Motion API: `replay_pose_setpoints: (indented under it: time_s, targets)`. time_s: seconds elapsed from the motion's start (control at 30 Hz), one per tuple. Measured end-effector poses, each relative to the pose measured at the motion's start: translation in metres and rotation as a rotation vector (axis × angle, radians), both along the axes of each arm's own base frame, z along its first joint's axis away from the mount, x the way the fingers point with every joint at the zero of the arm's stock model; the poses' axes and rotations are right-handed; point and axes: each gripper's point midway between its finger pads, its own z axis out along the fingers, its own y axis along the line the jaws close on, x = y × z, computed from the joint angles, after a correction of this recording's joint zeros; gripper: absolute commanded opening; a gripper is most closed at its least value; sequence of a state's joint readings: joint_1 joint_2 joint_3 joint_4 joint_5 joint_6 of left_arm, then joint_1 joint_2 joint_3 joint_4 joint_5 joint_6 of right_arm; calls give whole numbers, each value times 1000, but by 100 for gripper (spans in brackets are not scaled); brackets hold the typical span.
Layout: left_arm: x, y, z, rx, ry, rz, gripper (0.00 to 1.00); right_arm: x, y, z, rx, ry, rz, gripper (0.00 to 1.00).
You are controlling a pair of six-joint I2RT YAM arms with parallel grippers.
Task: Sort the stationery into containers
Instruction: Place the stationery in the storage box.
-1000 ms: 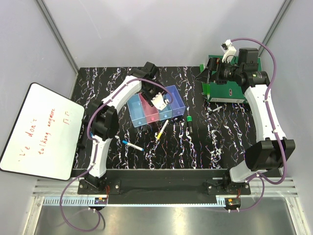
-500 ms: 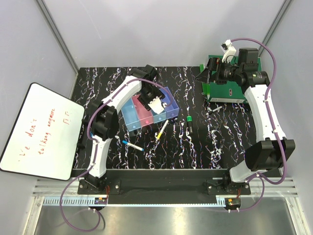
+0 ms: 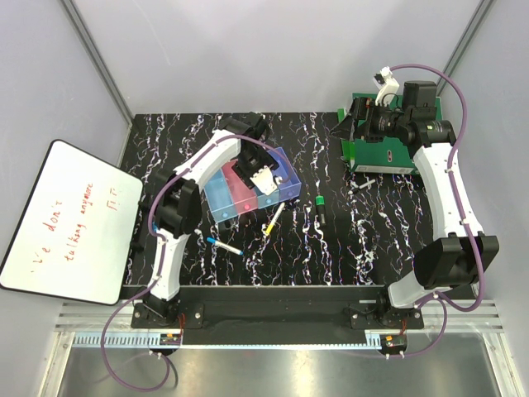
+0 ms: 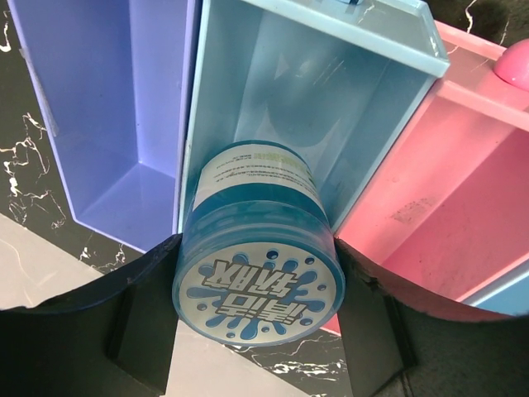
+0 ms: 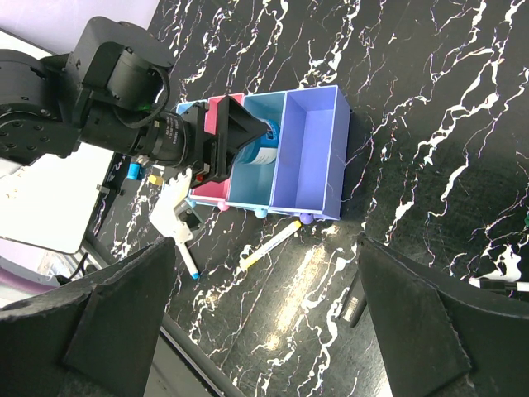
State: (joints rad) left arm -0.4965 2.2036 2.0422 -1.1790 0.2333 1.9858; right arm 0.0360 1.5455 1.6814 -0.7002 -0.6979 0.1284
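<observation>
The round blue object (image 4: 258,273), a jar with a splash-print lid, sits between the fingers of my left gripper (image 4: 258,285), which is shut on it. Its far end reaches into the light blue bin (image 4: 364,91) of the containers (image 3: 248,188), between the purple bin (image 4: 107,124) and the pink bin (image 4: 446,190). On the table in front lie a blue-capped white marker (image 3: 225,246), a yellow-and-white pen (image 3: 274,219), a green-capped dark marker (image 3: 319,209) and a small grey-white stick (image 3: 361,187). My right gripper (image 3: 354,124) hangs open and empty, high at the back right.
A big green box stands under the right arm at the back right. A whiteboard with red writing (image 3: 70,219) leans off the table's left edge. The pen (image 5: 271,246) and the blue-capped marker (image 5: 186,256) lie just in front of the bins.
The row of bins has swung and slid to the left, now lying askew. My left gripper moved left with it, still holding the blue jar. The right arm has not moved.
</observation>
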Motion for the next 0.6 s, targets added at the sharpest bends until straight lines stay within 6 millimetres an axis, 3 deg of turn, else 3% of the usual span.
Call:
replay_pose_setpoints:
  time_s: [0.6]
  targets:
    - [13, 3, -3, 35, -57, 10, 41, -2, 0, -1, 0, 2, 0, 100]
